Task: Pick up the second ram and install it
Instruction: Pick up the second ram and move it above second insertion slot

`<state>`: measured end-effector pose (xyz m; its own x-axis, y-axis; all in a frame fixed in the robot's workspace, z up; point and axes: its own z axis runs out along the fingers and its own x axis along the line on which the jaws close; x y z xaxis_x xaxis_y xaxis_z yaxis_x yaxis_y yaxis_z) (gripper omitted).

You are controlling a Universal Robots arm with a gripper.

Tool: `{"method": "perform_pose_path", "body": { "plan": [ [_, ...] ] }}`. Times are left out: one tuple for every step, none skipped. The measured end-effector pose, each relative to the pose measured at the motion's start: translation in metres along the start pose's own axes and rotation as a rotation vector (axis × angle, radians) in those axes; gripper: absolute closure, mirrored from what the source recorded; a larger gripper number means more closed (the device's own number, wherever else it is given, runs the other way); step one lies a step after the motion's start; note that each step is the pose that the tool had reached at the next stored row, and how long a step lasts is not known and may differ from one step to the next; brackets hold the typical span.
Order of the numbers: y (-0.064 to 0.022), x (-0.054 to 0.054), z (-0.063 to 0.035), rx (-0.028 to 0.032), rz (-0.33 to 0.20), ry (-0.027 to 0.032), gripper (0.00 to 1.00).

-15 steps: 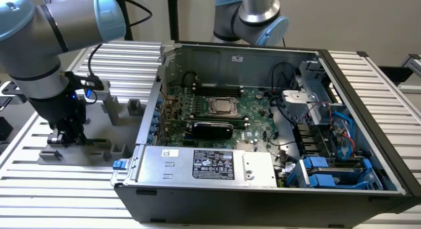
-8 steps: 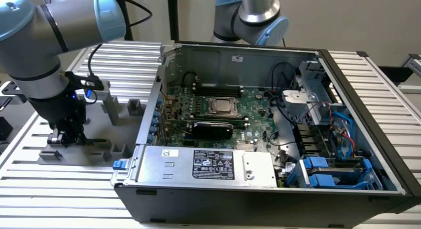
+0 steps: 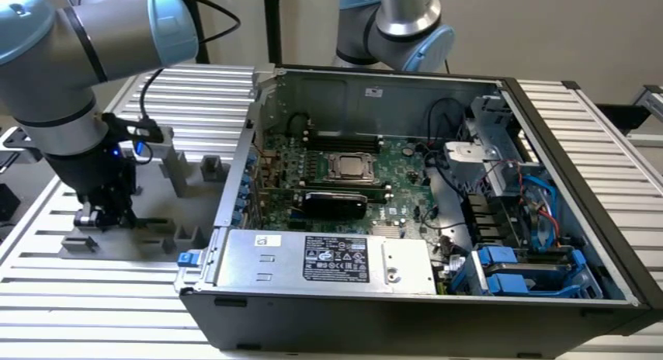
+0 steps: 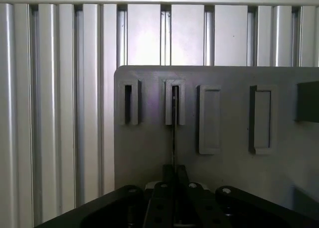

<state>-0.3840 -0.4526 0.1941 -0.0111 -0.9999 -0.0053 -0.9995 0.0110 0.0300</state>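
Grey plastic fixture plate (image 4: 144, 138) is carrying the second ram (image 4: 173, 133), standing on edge in one of its narrow slots.
The gripper (image 4: 174, 172) is clenching the thin strip's near end between its black fingers, and is hanging low over the fixture on the slatted aluminium table (image 3: 83, 298), toward the exterior view's left of the open computer case (image 3: 414, 321).

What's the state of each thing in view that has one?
Thin ram strip, seen edge-on: standing in a fixture slot, gripped.
Black robot hand: shut on the ram strip.
Grey plastic fixture plate: one slot holds the ram strip, the slot beside it is empty.
Black metal computer case: on its side, panel off, open.
Metal-lidded CPU socket: bare, no cooler.
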Motion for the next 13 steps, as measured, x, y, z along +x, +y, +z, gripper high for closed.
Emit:
{"method": "perform_pose_path", "body": {
  "plan": [
    [0.0000, 0.0000, 0.0000, 0.0000, 0.004, -0.0001, 1.00],
    [0.0000, 0.0000, 0.0000, 0.0001, 0.008, -0.0002, 1.00],
    [0.0000, 0.0000, 0.0000, 0.0001, 0.010, -0.0003, 1.00],
    [0.0000, 0.0000, 0.0000, 0.0000, 0.010, -0.0003, 1.00],
    [0.0000, 0.0000, 0.0000, 0.0000, 0.010, -0.0003, 1.00],
    [0.0000, 0.0000, 0.0000, 0.0001, 0.010, -0.0003, 1.00],
    [0.0000, 0.0000, 0.0000, 0.0001, 0.010, -0.0003, 1.00],
    [0.0000, 0.0000, 0.0000, 0.0001, 0.010, -0.0003, 1.00],
    [0.0000, 0.0000, 0.0000, 0.0000, 0.010, -0.0003, 1.00],
    [0.0000, 0.0000, 0.0000, 0.0000, 0.010, -0.0003, 1.00],
    [0.0000, 0.0000, 0.0000, 0.0001, 0.010, -0.0003, 1.00],
    [0.0000, 0.0001, -0.0003, 0.0001, 0.010, -0.0004, 1.00],
    [0.0001, 0.0001, -0.0010, 0.0000, 0.010, -0.0003, 1.00]
  ]
}}
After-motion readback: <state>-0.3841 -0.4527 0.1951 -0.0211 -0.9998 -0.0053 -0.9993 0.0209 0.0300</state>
